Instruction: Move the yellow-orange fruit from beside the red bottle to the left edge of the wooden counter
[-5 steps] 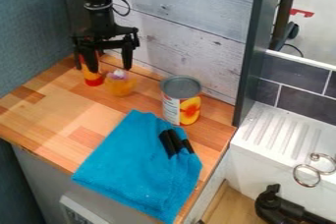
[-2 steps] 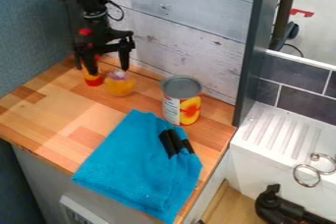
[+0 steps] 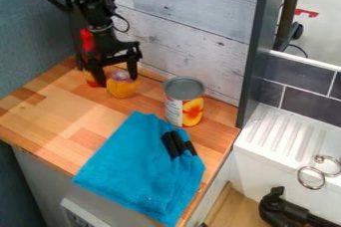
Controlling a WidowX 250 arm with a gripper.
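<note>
The black two-finger gripper (image 3: 118,81) stands with jaws wide apart astride the upper part of a rounded, yellow-orange, purple-topped object (image 3: 122,89), contact not determinable.

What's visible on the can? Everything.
The can stands upright on the wooden counter, behind the blue cloth. Cylindrical, looks like metal, grey rimmed top that seems sealed. Label has a white printed panel and an orange-yellow fruit picture. The gripper isn't touching it; can't tell whether the cloth does.
</note>
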